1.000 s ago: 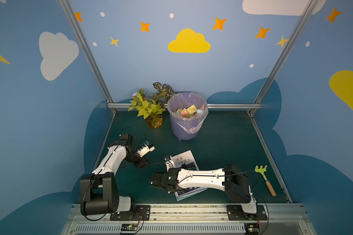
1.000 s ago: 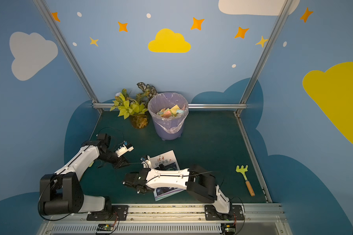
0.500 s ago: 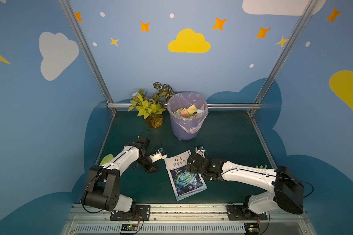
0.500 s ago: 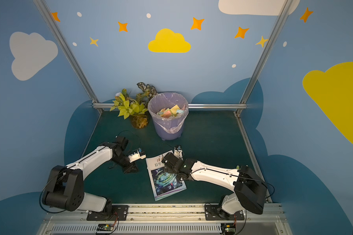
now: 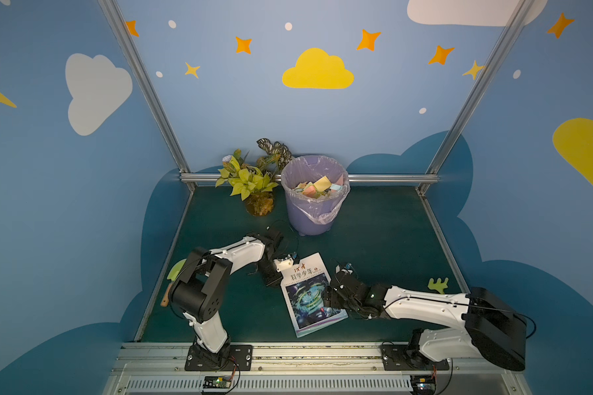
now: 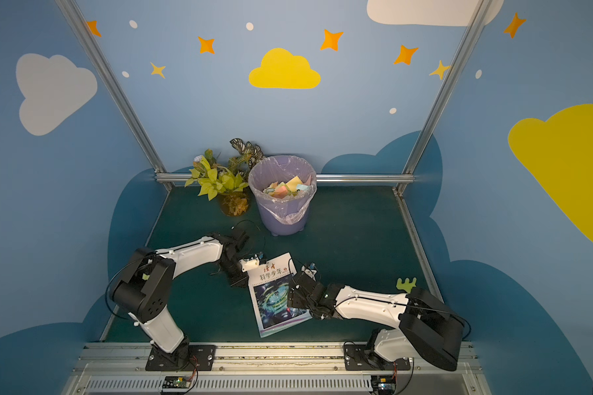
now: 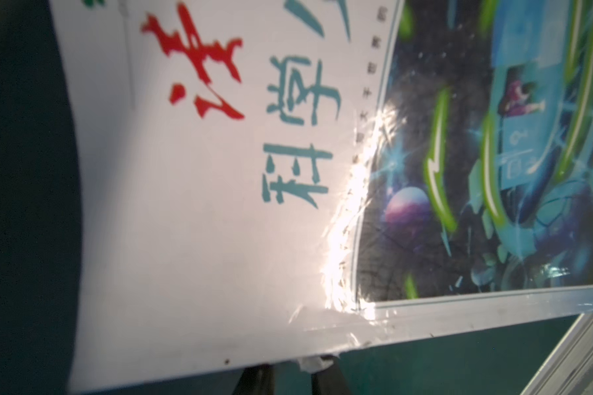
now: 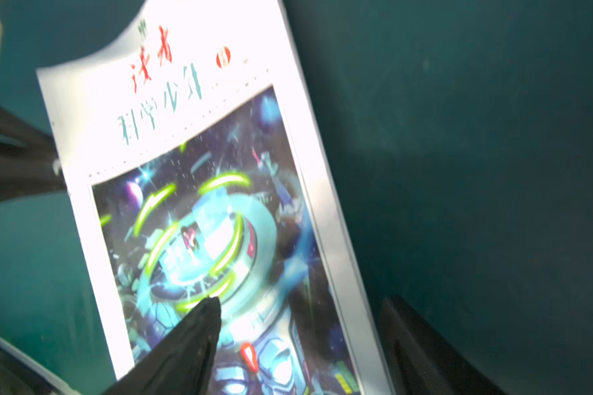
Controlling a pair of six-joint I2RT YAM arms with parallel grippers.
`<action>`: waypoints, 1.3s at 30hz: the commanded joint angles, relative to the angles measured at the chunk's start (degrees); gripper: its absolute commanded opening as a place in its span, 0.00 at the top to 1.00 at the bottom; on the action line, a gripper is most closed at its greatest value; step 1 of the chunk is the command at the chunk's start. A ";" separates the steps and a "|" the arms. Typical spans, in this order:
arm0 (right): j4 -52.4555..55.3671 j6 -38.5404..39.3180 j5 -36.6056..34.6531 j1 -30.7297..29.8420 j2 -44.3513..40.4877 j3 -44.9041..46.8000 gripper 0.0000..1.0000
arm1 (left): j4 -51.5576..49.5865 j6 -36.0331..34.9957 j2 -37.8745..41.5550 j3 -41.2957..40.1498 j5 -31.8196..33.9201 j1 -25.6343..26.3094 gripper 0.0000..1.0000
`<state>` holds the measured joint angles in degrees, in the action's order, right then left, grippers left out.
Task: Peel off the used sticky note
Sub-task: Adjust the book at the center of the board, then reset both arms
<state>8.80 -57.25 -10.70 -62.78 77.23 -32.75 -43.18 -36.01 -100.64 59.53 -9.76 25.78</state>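
A book with a white title band and a blue space picture lies near the table's front in both top views. My left gripper is shut on the cover's left edge near its top corner, and the cover bows upward there. My right gripper is open and straddles the book's right edge. One of its fingers is over the picture, the other is over the mat. The used sticky note is out of view.
A lilac bin lined with a bag and holding coloured paper slips stands at the back, with a potted plant to its left. A green toy rake lies at the right edge, a green scoop at the left.
My right arm swung from lying across the book out to its right edge, its jaws narrowing a little. My left gripper moved in to the book's left edge and closed on the cover.
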 commanded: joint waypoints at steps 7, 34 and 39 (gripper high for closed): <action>-4.17 -4.45 -1.10 -4.23 -1.74 1.25 0.17 | 5.64 2.65 -6.51 6.35 5.97 0.72 0.77; -5.29 40.94 -34.94 38.26 -34.41 3.05 0.03 | 52.25 22.20 17.47 -21.02 -11.43 -21.52 0.00; -8.72 40.33 -27.45 52.45 -24.57 3.06 0.03 | 68.91 24.89 14.83 -26.37 -8.17 -21.73 0.00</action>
<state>7.70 -19.53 -42.44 -15.33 50.00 -29.02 10.13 -14.44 -84.75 34.44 -19.70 4.43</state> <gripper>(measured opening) 0.974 0.999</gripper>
